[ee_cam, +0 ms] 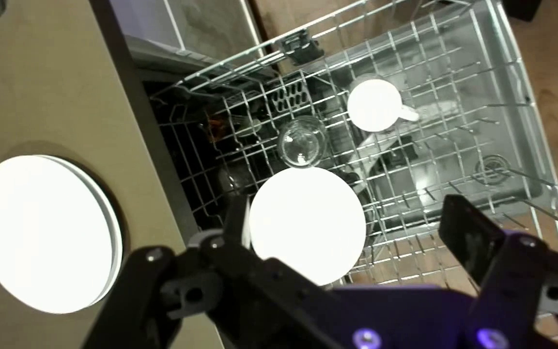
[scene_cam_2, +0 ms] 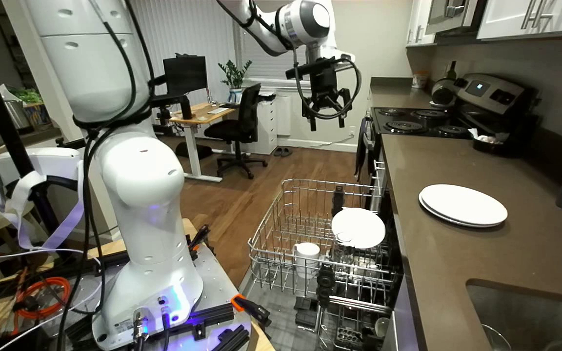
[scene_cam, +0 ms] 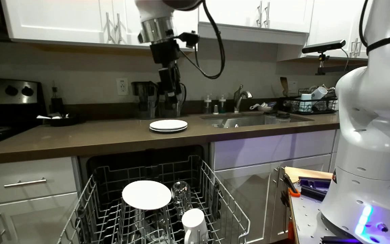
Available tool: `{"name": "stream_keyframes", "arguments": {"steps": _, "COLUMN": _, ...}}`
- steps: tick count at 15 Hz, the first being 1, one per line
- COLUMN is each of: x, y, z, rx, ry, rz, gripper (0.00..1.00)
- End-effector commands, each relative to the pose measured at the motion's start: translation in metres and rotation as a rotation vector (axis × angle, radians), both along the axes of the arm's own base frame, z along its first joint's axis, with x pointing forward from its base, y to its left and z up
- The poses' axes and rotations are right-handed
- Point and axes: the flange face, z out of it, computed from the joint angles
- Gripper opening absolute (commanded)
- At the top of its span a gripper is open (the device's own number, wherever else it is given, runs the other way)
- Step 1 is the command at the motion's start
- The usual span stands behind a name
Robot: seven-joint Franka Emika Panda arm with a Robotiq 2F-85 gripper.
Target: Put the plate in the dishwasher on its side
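In an exterior view, I am seeing a round white plate (scene_cam: 146, 194) lying in the dark dishwasher (scene_cam: 124, 157), lower than the front edge of the brown bench (scene_cam: 93, 149). In an exterior view, the black gripper (scene_cam_2: 327, 125) is hanging higher. In the wrist view, its fingers (ee_cam: 468, 232) are standing wide apart.

Arm (scene_cam_2: 137, 161) raised, gripper (scene_cam_2: 327, 124) pointed downward
The wrist (scene_cam: 157, 29) is held high, and the fingers (ee_cam: 468, 232) are spread well apart, tips aimed at the floor.
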Motion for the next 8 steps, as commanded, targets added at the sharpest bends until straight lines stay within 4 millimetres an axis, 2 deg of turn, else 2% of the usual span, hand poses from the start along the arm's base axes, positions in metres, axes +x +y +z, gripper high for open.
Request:
{"name": "stream_keyframes", "arguments": {"steps": 1, "x": 0.063, "y": 0.029, "z": -0.032, "rx": -0.192, "ry": 0.043, "rz": -0.002, "gripper": 1.00}}
{"name": "stream_keyframes", "arguments": {"steps": 2, "x": 0.075, "y": 0.036, "z": -0.046, "rx": -0.242, "ry": 0.066, "rz": 0.012, "gripper": 1.00}}
{"name": "stream_keyframes", "arguments": {"steps": 3, "x": 0.091, "y": 0.050, "z": -0.054, "rx": -0.167, "ry": 0.112, "rz": 0.147, "gripper": 1.00}}
{"name": "stream_keyframes", "arguments": {"steps": 4, "x": 0.059, "y": 0.034, "z": -0.041, "rx": -0.168, "ry": 0.057, "rz": 0.059, "gripper": 1.00}}
{"name": "stream_keyframes", "arguments": {"steps": 5, "x": 0.069, "y": 0.040, "z": -0.052, "rx": -0.164, "ry": 0.069, "rz": 0.072, "gripper": 1.00}}
{"name": "stream_keyframes", "arguments": {"steps": 6, "x": 0.070, "y": 0.042, "z": -0.059, "rx": -0.165, "ry": 0.077, "rz": 0.073, "gripper": 1.00}}
{"name": "stream_keyframes", "arguments": {"steps": 8, "x": 0.069, "y": 0.038, "z": -0.054, "rx": -0.166, "ry": 0.071, "rz": 0.066, "gripper": 1.00}}
